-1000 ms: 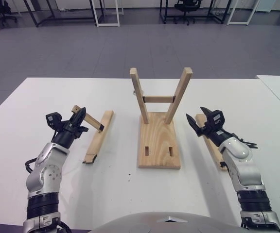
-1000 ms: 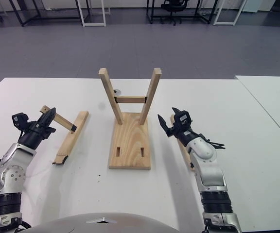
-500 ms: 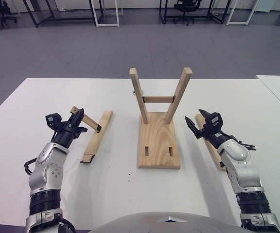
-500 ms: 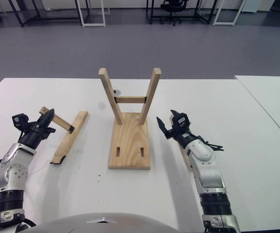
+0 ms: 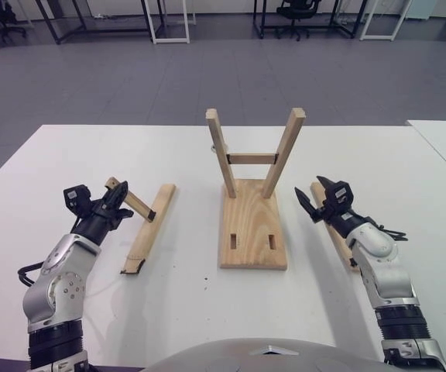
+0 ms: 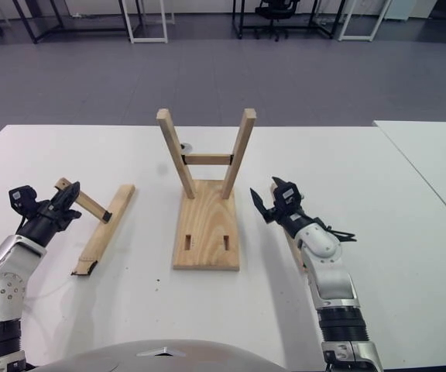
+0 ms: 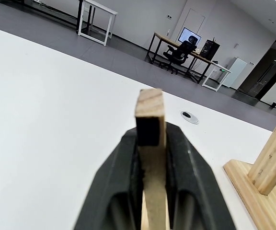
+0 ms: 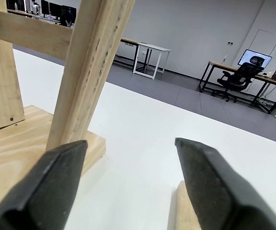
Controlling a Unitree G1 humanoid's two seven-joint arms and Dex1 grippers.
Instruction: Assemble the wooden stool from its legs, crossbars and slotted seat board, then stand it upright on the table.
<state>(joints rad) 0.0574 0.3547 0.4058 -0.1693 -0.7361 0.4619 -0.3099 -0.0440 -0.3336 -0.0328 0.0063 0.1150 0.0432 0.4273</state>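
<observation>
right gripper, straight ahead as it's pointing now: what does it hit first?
Probably the stool's nearer upright leg, just above the seat board; the open right gripper is angled at it. Depth unclear.

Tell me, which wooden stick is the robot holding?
The short crossbar on the left, pinched by the left end effector. The upright legs and the right-hand leg aren't gripped.

White table (image 5: 196, 304), slotted seat board (image 5: 252, 225) flat at centre, leg with crossbar (image 5: 149, 229) lying at left, second leg (image 5: 342, 249) at right
</observation>
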